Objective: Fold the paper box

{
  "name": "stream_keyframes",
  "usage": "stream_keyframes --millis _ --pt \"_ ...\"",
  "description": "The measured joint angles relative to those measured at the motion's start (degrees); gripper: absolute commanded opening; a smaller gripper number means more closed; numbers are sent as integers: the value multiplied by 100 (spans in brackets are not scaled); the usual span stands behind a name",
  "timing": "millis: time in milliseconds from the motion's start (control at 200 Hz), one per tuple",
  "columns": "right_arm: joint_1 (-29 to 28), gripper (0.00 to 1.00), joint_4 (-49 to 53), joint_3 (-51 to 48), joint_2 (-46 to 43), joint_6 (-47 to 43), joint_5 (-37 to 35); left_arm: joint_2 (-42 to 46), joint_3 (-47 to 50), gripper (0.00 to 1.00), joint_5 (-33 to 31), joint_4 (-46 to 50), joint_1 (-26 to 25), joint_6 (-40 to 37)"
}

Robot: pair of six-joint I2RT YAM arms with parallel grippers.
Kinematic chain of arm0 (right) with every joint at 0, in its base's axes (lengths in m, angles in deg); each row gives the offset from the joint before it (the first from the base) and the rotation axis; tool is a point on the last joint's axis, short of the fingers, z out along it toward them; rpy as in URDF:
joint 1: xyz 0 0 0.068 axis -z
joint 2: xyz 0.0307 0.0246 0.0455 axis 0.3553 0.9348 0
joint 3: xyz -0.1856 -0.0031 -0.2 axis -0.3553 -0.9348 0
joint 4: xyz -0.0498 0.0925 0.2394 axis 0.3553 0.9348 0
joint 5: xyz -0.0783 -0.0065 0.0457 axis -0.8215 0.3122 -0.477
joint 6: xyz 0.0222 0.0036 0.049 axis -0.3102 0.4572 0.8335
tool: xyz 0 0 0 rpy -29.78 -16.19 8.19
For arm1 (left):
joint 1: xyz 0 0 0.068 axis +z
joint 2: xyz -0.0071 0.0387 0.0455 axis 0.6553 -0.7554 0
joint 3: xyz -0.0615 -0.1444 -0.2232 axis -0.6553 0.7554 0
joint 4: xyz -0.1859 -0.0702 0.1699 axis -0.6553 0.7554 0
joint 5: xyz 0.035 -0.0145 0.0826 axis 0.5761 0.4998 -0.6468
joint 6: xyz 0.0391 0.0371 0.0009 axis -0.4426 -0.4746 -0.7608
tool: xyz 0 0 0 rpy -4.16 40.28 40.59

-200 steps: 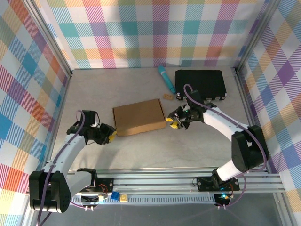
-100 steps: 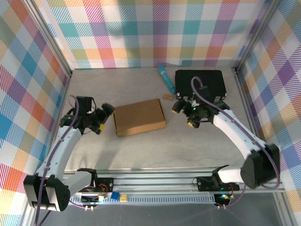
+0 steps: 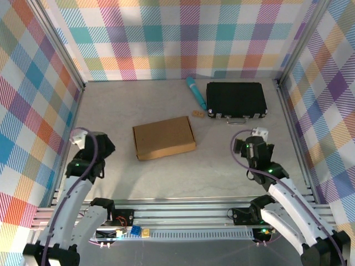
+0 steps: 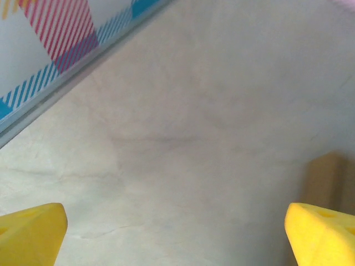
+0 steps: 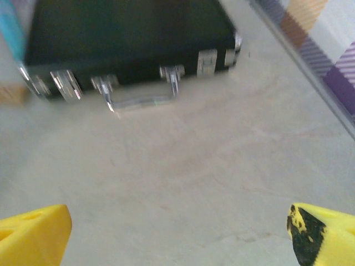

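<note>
Plaid walls (image 3: pixel 166 39) in pastel checks are enclosing a pale, marbled table (image 3: pixel 111 105). On the left side, the left gripper (image 4: pixel 177 238) is hovering over bare tabletop near the left wall, its jaws standing wide apart and grasping nothing. In the left wrist view its yellow fingertips (image 4: pixel 28 233) are showing at the two lower corners with bare table between them.

To its right, near the middle of the table, the paper box (image 3: pixel 164 138) is lying flat and closed, turned slightly off square. It is sitting well apart from both grippers and is being touched by neither. Behind its far right corner, a tiny tan scrap (image 3: pixel 196 114) is resting on the table, and just beyond that a teal tool (image 3: pixel 195 92) is lying at a slant toward the back wall.

A black case (image 3: pixel 237 98) is sitting just beside the tool, at the back right, with its metal latches (image 5: pixel 206 61) and handle (image 5: pixel 141 101) facing the near side. On the right side, the right gripper (image 5: pixel 177 235) is hovering over bare table in front of the case, its jaws likewise spread wide and empty.
</note>
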Motion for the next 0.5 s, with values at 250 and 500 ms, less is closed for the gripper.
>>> stream_keyframes --millis 250,500 --pt "140 99 -2074 -625 1808 -986 549 -1141 1300 100 291 -2422 59 -1239" --pt "595 99 -3620 61 3908 -1504 1460 -3285 1211 100 636 -4708 125 -1484"
